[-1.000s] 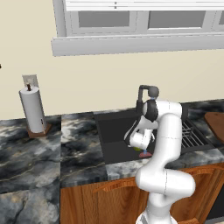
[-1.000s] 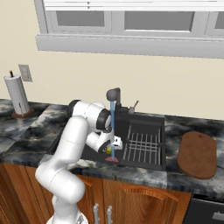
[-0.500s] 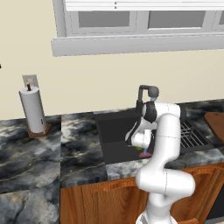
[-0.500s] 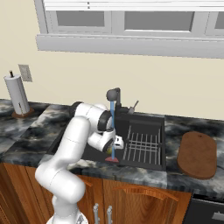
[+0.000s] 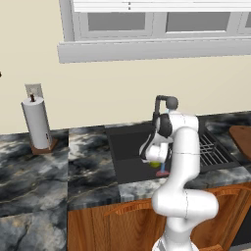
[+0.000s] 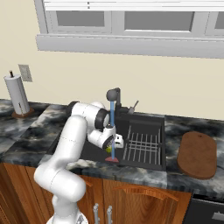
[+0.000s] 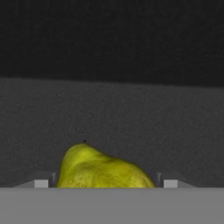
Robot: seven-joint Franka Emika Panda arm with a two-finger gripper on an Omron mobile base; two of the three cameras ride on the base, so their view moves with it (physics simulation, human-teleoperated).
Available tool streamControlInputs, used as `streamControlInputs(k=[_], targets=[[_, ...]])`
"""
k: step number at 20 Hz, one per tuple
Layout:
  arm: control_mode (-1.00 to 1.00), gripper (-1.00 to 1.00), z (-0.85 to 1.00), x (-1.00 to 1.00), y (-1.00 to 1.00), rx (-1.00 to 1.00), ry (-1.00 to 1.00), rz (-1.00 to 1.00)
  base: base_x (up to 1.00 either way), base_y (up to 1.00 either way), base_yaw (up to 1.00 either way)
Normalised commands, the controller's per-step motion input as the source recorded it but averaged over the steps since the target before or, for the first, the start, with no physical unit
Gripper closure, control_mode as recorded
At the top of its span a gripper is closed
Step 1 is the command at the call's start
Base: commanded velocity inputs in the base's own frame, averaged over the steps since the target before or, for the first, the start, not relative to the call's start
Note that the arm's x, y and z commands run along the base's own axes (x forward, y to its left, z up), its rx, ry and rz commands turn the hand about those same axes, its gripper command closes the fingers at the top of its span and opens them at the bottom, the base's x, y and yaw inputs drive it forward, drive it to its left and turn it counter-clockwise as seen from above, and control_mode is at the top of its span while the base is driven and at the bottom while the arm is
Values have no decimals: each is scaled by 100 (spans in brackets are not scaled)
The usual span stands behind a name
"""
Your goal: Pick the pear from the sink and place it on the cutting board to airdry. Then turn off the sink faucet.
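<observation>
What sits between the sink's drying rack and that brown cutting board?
Bare marbled counter: the right base view shows nothing between the wire rack in the sink and the cutting board.

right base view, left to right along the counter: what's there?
Paper-towel roll → sink faucet, pouring a blue stream → wire rack in the sink → cutting board.

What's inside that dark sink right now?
Inside the sink a wire rack sits on the right, and a thin blue stream pours from the faucet. The tool reaches down around a yellow-green pear. The arm hides part of the basin floor.
</observation>
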Motion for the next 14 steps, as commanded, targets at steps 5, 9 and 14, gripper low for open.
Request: streamControlInputs(k=[5, 9, 14], targets=[[-100, 100, 9, -16, 2, 0, 0, 0, 0, 0, 0], [-100, 100, 24, -24, 1, 0, -3, 0, 0, 0, 0], [-100, 100, 29, -30, 0, 0, -3, 0, 0, 0, 0]])
